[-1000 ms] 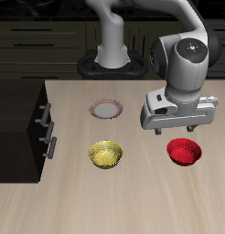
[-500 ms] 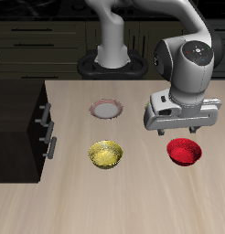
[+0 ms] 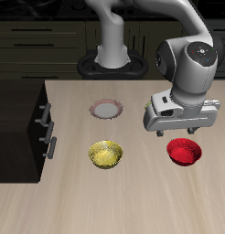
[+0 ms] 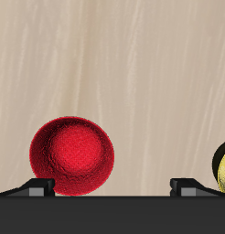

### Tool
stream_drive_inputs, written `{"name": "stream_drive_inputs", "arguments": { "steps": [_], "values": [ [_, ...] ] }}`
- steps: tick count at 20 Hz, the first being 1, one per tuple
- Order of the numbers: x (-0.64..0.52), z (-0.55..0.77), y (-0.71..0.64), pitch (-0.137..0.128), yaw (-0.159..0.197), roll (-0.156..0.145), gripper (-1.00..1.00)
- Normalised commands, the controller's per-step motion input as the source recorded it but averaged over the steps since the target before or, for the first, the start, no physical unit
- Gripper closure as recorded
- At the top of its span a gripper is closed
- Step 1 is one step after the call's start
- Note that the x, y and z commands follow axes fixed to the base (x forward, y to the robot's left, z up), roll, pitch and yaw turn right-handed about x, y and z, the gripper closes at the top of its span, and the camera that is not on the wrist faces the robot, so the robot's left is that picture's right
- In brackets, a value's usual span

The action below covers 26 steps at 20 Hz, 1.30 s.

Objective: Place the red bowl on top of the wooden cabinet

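The red bowl [image 3: 185, 152] is small, glossy and round, and it rests upright on the light tabletop toward the right side. My gripper [image 3: 184, 131] hangs just above and slightly behind it, not touching. In the wrist view the red bowl [image 4: 72, 155] lies below, off-centre between the spread fingertips of the gripper [image 4: 112, 187], which is open and holds nothing. The wooden cabinet [image 3: 18, 119] is a dark low box with silver bar handles at the far side of the table from the bowl.
A yellow textured bowl [image 3: 105, 154] sits between the red bowl and the cabinet, and its edge shows in the wrist view [image 4: 222, 165]. A small pale plate [image 3: 106, 109] lies farther back. The robot's base [image 3: 110, 57] stands at the table's back.
The gripper has drifted sideways away from the cabinet, coming more squarely over the red bowl. The bowls and plate have not moved.
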Motion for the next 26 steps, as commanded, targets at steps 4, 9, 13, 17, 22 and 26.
{"name": "stream_drive_inputs", "arguments": {
  "steps": [4, 9, 13, 17, 22, 26],
  "values": [
    [0.01, -0.11, -0.08, -0.056, 0.116, -0.068, -1.0],
    [0.01, -0.05, -0.03, -0.084, 0.071, -0.036, -1.0],
    [-0.03, -0.21, 0.06, 0.024, -0.019, 0.038, -1.0],
    [-0.04, -0.2, 0.13, 0.035, -0.024, 0.028, -1.0],
    [-0.05, -0.15, 0.18, 0.021, -0.015, 0.034, -1.0],
    [-0.04, -0.06, -0.01, -0.009, 0.007, 0.01, -1.0]
  ]
}}
